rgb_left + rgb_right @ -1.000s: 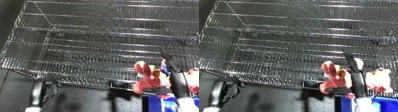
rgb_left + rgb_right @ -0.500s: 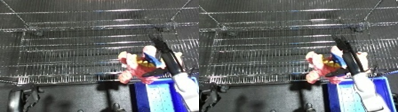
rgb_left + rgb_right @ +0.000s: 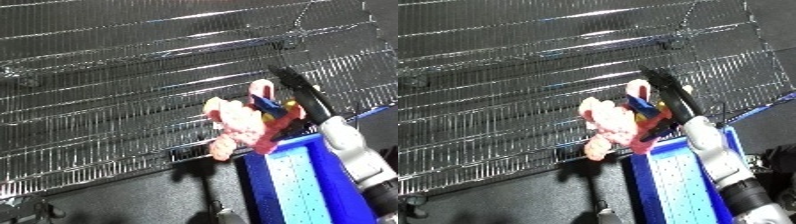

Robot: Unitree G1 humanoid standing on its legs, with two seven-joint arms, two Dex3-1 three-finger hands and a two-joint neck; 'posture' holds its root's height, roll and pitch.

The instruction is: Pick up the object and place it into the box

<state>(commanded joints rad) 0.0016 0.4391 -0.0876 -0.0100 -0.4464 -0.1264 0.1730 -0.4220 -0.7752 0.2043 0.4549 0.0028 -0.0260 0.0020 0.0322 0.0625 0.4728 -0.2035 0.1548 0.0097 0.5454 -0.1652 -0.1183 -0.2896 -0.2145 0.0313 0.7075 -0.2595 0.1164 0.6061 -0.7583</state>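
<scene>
A pink plush toy [image 3: 242, 124] with blue and yellow patches hangs in the air, held by my right hand [image 3: 300, 102], whose black fingers curl round its right side. The toy hovers over the top left corner of the blue bin [image 3: 298, 180], just in front of the wire shelf's front edge. My right forearm [image 3: 355, 152] rises from the lower right, above the bin. My left hand shows only in part at the bottom left.
A wide wire shelf [image 3: 115, 85] fills the upper and middle picture, slanting across it. Below it lies dark floor [image 3: 115, 200]. The blue bin has a perforated light blue bottom [image 3: 680, 185].
The camera has swung right and tilted, so the shelf slants. My right hand still holds the plush toy over the bin's top left corner. My left hand has dropped mostly out of view.
</scene>
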